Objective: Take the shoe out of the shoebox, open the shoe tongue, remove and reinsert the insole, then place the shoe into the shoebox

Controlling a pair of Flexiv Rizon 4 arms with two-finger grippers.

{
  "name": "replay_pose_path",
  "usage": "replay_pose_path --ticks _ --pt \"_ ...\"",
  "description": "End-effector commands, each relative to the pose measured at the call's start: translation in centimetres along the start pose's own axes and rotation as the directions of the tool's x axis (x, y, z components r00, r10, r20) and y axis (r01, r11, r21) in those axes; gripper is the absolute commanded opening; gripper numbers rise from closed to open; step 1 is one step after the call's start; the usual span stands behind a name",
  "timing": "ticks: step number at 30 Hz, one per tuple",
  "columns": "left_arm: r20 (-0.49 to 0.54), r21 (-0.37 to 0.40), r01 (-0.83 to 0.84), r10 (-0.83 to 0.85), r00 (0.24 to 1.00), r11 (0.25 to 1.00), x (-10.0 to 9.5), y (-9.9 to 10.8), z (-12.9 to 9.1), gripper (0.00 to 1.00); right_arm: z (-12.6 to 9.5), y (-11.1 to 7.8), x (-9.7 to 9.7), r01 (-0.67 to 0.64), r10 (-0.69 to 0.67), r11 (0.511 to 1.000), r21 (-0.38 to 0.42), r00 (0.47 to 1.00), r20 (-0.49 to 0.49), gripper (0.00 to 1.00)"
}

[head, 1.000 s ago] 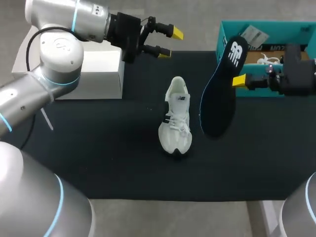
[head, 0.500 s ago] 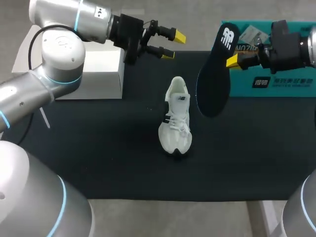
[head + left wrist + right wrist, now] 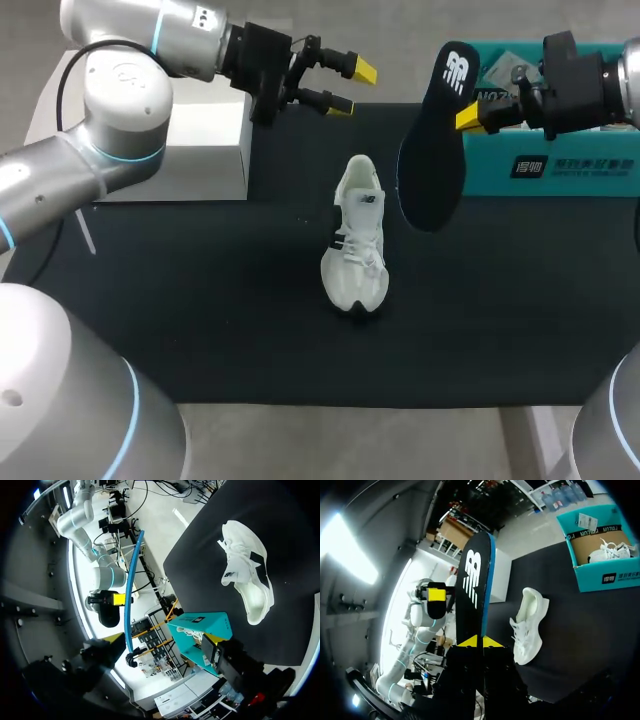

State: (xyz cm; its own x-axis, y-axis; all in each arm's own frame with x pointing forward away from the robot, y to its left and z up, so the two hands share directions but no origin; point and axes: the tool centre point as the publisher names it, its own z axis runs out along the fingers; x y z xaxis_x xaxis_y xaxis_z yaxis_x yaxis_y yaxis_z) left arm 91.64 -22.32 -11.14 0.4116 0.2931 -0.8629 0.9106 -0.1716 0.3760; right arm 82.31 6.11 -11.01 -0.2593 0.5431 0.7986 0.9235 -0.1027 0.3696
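A white shoe (image 3: 357,238) stands on its sole in the middle of the black mat, toe toward me. My right gripper (image 3: 468,117) is shut on the edge of a dark insole (image 3: 432,170) with a white logo. The insole hangs upright in the air, to the right of the shoe. In the right wrist view the insole (image 3: 472,590) rises from between the yellow tips (image 3: 475,641). The teal shoebox (image 3: 560,165) stands at the far right. My left gripper (image 3: 350,88) hovers open beyond the shoe's heel, holding nothing. The shoe (image 3: 245,577) lies nearer to me.
A white box (image 3: 190,150) stands at the mat's far left, under my left arm. In the right wrist view a second white shoe (image 3: 610,552) lies inside the shoebox (image 3: 607,575). The mat (image 3: 200,300) extends toward me from the shoe.
My right gripper has carried the insole up and toward the far edge, from in front of the shoebox to higher beside it. My left gripper shifted slightly.
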Motion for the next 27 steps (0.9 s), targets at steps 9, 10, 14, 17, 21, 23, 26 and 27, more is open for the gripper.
replay_pose_path --ticks 9,10,14,17,21,23,26,27 --pt "0.127 -0.071 0.089 -0.079 0.989 0.993 -2.6 1.2 -0.6 1.0 0.1 0.0 0.0 -0.002 0.002 1.0 -0.001 1.0 0.003 0.0" --pt "0.134 -0.079 0.086 -0.075 0.988 0.993 -3.0 1.3 -0.7 1.0 0.0 0.2 0.0 0.001 -0.001 1.0 -0.005 1.0 0.001 0.0" --pt "0.153 -0.071 0.12 -0.108 0.982 0.99 -4.2 0.9 -0.5 1.0 0.0 1.2 0.0 0.003 -0.003 1.0 -0.008 1.0 -0.008 0.0" --pt "0.171 -0.071 0.128 -0.114 0.979 0.989 -4.6 0.5 -0.5 1.0 0.0 2.0 -0.1 -0.012 0.012 1.0 -0.004 1.0 -0.028 0.0" --pt "0.198 -0.081 0.139 -0.121 0.973 0.987 -4.6 -0.2 -0.5 1.0 0.6 3.2 -0.6 -0.082 0.083 0.993 0.081 0.997 0.003 0.0" --pt "0.208 -0.083 0.141 -0.122 0.971 0.986 -4.3 -0.6 -0.2 1.0 0.7 4.1 -0.6 -0.108 0.108 0.99 0.088 0.994 0.007 0.0" --pt "0.235 -0.09 0.146 -0.121 0.964 0.985 -3.9 -1.1 0.3 1.0 0.6 5.6 -0.4 -0.134 0.133 0.986 0.097 0.991 0.013 0.0" --pt "0.236 -0.096 0.153 -0.127 0.963 0.984 -3.7 -1.3 0.6 1.0 0.6 6.0 -0.5 -0.142 0.141 0.985 0.099 0.99 0.022 0.0"
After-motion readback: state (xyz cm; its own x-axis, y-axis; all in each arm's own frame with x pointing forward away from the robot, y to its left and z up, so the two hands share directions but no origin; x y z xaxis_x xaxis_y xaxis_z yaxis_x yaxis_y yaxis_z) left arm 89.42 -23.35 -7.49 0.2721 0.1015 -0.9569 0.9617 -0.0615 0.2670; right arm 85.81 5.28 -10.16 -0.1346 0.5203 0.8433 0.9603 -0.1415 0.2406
